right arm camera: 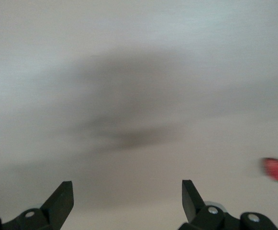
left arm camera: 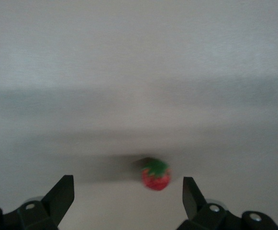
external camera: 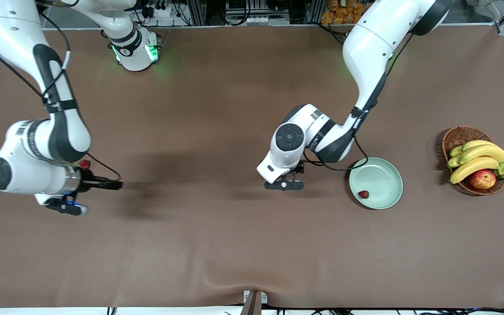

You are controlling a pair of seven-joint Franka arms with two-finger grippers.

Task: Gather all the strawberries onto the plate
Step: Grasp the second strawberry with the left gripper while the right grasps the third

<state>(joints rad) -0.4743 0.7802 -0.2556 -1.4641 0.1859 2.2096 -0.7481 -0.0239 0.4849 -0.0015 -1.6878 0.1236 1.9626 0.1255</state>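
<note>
- Plate [external camera: 383, 173], pale mint green, is lying on the brown table [external camera: 217, 245] toward the left arm's end, with a wicker basket [external camera: 460, 135] of bananas [external camera: 475, 159] and an apple [external camera: 482, 179] standing farther toward that end.
- One strawberry [external camera: 363, 194] is resting inside the plate, near the part of its rim nearest the front camera.
- Left gripper [external camera: 284, 185] is hovering over bare table just beside the plate, on the side toward the right arm's end; its fingers [left arm camera: 62, 194] are standing spread wide and holding nothing.
- In the left wrist view a second strawberry [left arm camera: 156, 174], green cap uppermost, is lying on the table between the spread fingers and clear of both.
- Right gripper [external camera: 69, 205] is hanging over the right arm's end of the table; its fingers [right arm camera: 61, 197] are likewise gaping fully apart and empty.
- A third strawberry [external camera: 85, 164] is showing in the front view at the edge of the right arm's wrist, partly hidden by the arm; the right wrist view is showing it as a blurred red spot [right arm camera: 276, 169] off to one side of the fingers.
</note>
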